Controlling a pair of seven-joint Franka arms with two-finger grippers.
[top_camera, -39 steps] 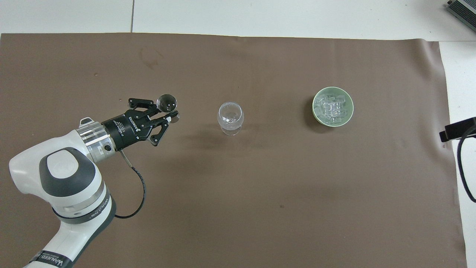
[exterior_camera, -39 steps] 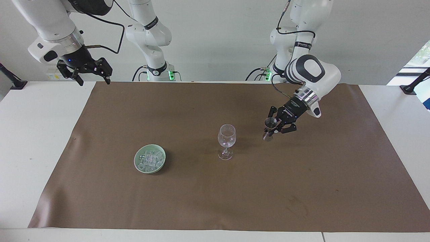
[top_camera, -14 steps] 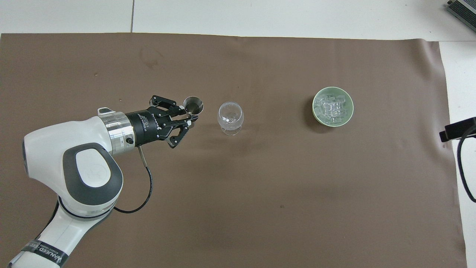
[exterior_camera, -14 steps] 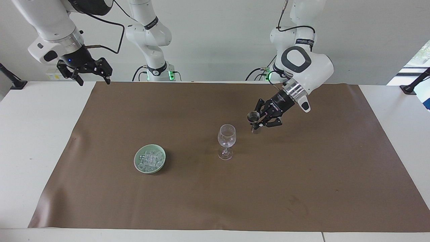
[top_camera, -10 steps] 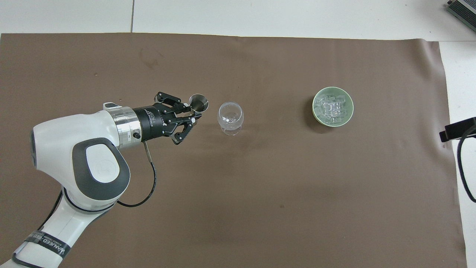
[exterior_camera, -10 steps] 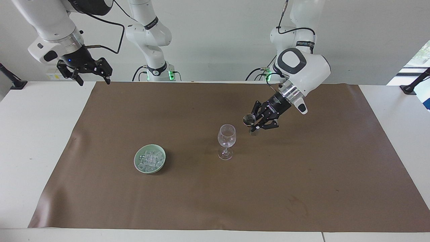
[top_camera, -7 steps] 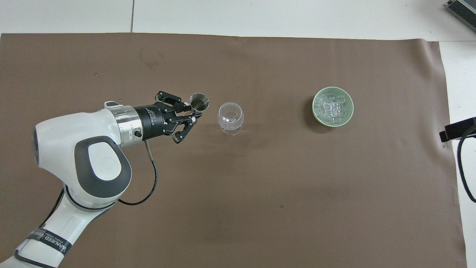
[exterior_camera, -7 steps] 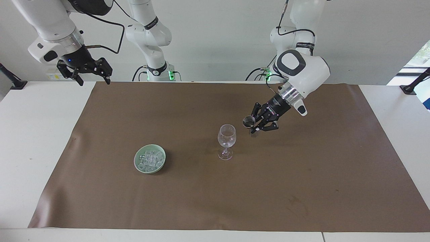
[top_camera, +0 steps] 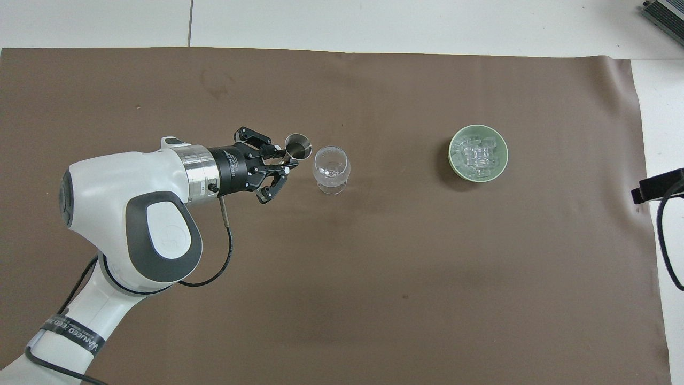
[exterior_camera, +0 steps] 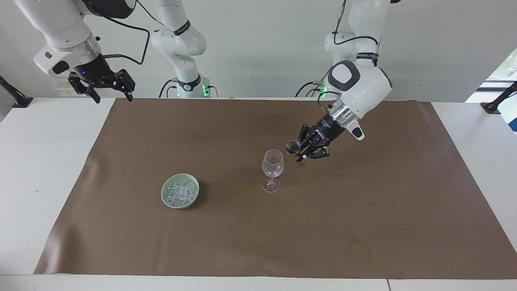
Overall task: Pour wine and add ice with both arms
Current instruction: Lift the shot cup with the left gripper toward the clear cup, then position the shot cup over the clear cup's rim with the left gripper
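Carrying a small metal jigger [exterior_camera: 291, 147], clamped at its waist in the left gripper [exterior_camera: 302, 152], its mouth just beside the rim of the wine glass [exterior_camera: 272, 169] and a little higher than it. Holding the cup close to upright, so nothing appears to be spilling yet.

Doing this step well, by judgement: bringing the jigger's lip over the glass bowl before tipping, then rolling the wrist slowly toward the glass; keeping the metal clear of the rim, since a stemmed glass standing free on the brown mat [exterior_camera: 363, 210] is probably tipping easily under a sideways nudge; pouring into the middle of the bowl rather than down its wall.

Lying well apart from the left gripper, past the glass from it: the ice [top_camera: 477, 153], heaped in a green bowl [top_camera: 455, 161].

Waiting with fingers apart, the right gripper [exterior_camera: 112, 96], over the table's edge at its own arm's end and well apart from the bowl.
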